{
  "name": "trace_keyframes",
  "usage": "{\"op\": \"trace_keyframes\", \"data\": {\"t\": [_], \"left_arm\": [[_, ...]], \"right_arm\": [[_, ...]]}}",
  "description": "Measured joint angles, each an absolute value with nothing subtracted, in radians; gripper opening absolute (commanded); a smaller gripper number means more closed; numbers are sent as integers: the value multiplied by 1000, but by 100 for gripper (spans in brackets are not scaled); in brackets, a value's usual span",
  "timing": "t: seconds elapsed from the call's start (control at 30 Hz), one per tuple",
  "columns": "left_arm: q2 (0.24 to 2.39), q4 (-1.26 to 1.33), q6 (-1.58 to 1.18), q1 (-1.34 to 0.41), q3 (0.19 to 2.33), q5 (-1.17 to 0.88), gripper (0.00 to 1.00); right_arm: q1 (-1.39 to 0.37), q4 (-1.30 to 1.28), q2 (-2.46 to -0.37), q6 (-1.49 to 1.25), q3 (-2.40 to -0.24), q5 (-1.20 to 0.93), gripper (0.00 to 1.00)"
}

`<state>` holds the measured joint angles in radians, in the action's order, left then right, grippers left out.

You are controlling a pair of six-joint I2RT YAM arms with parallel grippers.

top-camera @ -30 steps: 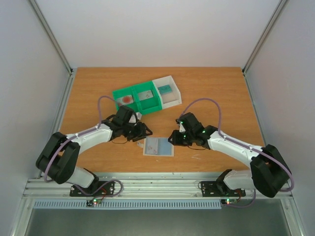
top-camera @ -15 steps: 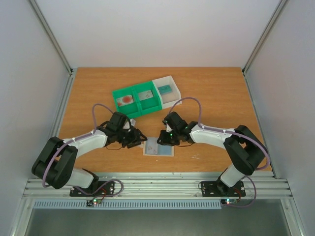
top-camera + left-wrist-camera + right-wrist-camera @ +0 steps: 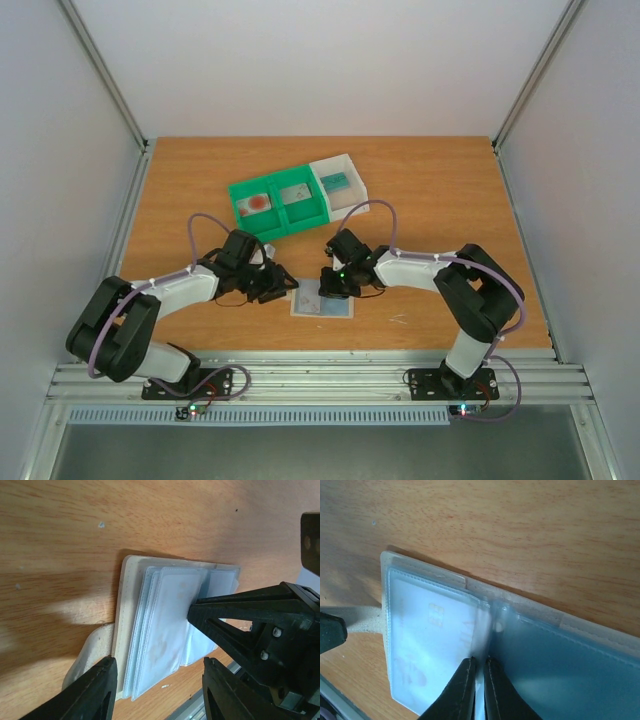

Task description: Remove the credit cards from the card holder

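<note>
On the wooden table [image 3: 440,210], near the arm bases: card holder [image 3: 322,301], open and flat, clear pockets up, pale card [image 3: 432,625] with a chip mark inside one pocket. Right gripper [image 3: 479,661] down at the holder's centre fold, fingers closed almost to touching on a thin pale edge there, card or pocket, impossible to tell. Left gripper [image 3: 157,677] low over the opposite end, fingers apart, beige tab [image 3: 92,650] just beside one of them, contact not discernible. Farther back, well apart from the holder: green tray [image 3: 280,222] with a white red-circled card [image 3: 258,201] and a grey card [image 3: 296,193], one per compartment, and, just beside it, white tray [image 3: 352,200] with a teal card [image 3: 336,181].
</note>
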<state>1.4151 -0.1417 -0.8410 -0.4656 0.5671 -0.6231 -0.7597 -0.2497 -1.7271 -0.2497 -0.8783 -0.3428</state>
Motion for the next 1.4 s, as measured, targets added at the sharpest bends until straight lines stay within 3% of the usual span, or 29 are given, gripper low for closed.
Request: {"op": "trace_keyframes", "data": {"t": [0.47, 0.97, 1.4], "left_arm": [[1421, 25, -899, -466, 557, -715, 56], [1574, 240, -946, -466, 547, -789, 56], [1600, 246, -926, -466, 542, -781, 56]], "right_arm": [[-763, -254, -1733, -221, -883, -328, 1], [-763, -233, -1728, -218, -868, -328, 1], [-763, -223, -1724, -212, -861, -326, 1]]}}
